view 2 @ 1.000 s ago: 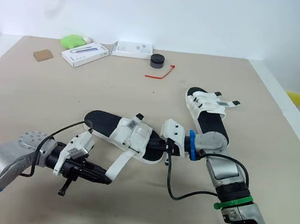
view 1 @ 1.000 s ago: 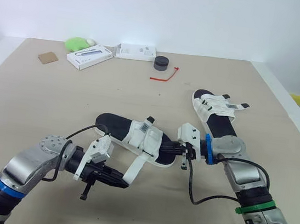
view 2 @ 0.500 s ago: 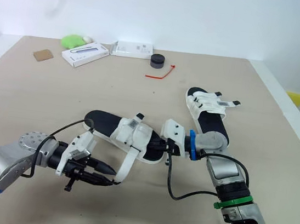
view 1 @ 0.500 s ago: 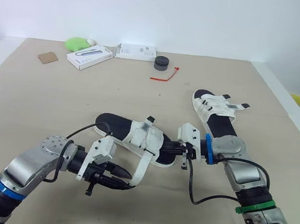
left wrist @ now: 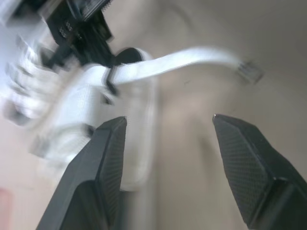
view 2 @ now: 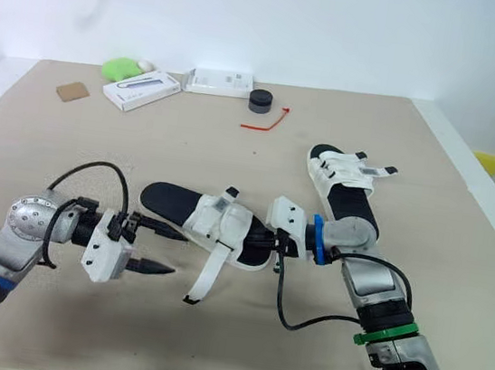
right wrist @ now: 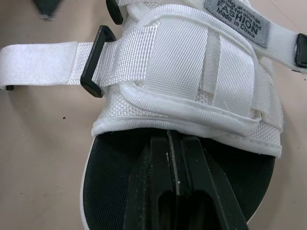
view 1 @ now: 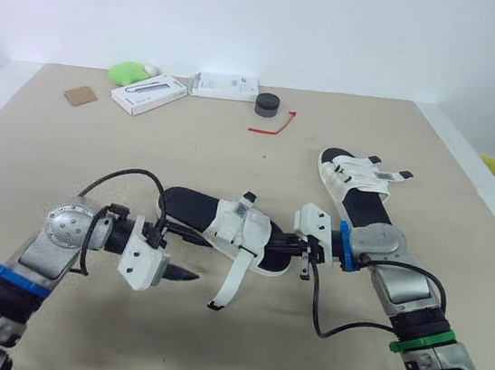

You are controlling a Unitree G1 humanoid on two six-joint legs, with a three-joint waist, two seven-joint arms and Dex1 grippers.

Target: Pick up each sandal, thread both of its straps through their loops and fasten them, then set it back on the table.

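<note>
With my right hand at one end of the near sandal point(view 1: 224, 223), I have both fingers closed tight together over its black sole, just beside the white upper. That sandal lies lengthwise across the middle of the desk point(view 1: 96, 156). One strap point(view 1: 234, 274) passes through a black loop point(right wrist: 97, 61) at the side of the upper and trails loose toward me, its tip down by the desk. My left hand point(view 1: 204, 260) hovers just beside that strap, fingers half open, holding nothing and not touching it. The far sandal point(view 1: 357, 186) lies to my right and farther back, well apart from the left hand, its strap ends poking out sideways. Along the back of the desk sit two white boxes point(view 1: 147, 94), a black puck point(view 1: 266, 105) and a red tie point(view 1: 273, 126).
</note>
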